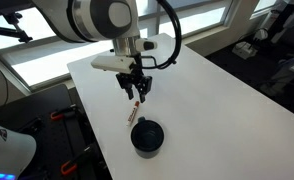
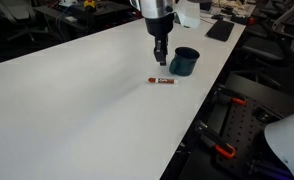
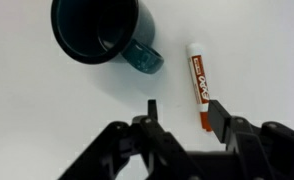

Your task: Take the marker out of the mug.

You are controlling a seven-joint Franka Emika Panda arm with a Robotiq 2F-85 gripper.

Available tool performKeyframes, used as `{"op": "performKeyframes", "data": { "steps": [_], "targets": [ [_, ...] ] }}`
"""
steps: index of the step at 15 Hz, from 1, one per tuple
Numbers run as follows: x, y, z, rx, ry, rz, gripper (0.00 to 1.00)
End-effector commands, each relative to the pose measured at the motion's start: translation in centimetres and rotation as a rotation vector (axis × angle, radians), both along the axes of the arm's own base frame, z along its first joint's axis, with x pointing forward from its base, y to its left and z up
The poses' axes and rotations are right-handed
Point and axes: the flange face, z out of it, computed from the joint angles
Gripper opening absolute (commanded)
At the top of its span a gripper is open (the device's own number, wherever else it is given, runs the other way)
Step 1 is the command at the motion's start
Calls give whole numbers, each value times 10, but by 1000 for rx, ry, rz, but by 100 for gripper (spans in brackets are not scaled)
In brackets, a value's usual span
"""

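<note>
The marker (image 3: 198,85) lies flat on the white table, outside the mug, with a whitish body and a reddish end. It shows in both exterior views (image 1: 133,113) (image 2: 163,81). The dark mug (image 3: 97,30) stands upright next to it with its handle toward the marker, and its inside looks empty. It also shows in both exterior views (image 1: 147,135) (image 2: 184,62). My gripper (image 3: 184,112) is open and empty, hovering well above the table (image 1: 137,90) (image 2: 160,55). The marker's reddish end lies on the table, well below the fingers.
The white table (image 1: 207,90) is wide; the mug stands near its edge (image 2: 202,85). Beyond that edge are dark equipment and red-handled clamps (image 2: 225,152). A dark flat object (image 2: 220,30) lies at the far corner.
</note>
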Motion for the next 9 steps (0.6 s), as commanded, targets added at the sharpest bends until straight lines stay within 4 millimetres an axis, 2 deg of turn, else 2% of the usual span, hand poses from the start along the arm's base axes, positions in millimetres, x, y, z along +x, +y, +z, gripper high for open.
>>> {"op": "performKeyframes", "data": {
  "steps": [1, 3, 9],
  "targets": [
    [3, 1, 2, -2, -4, 1, 62],
    [2, 1, 0, -2, 2, 0, 78],
    [1, 0, -2, -2, 7, -2, 78]
  ]
}}
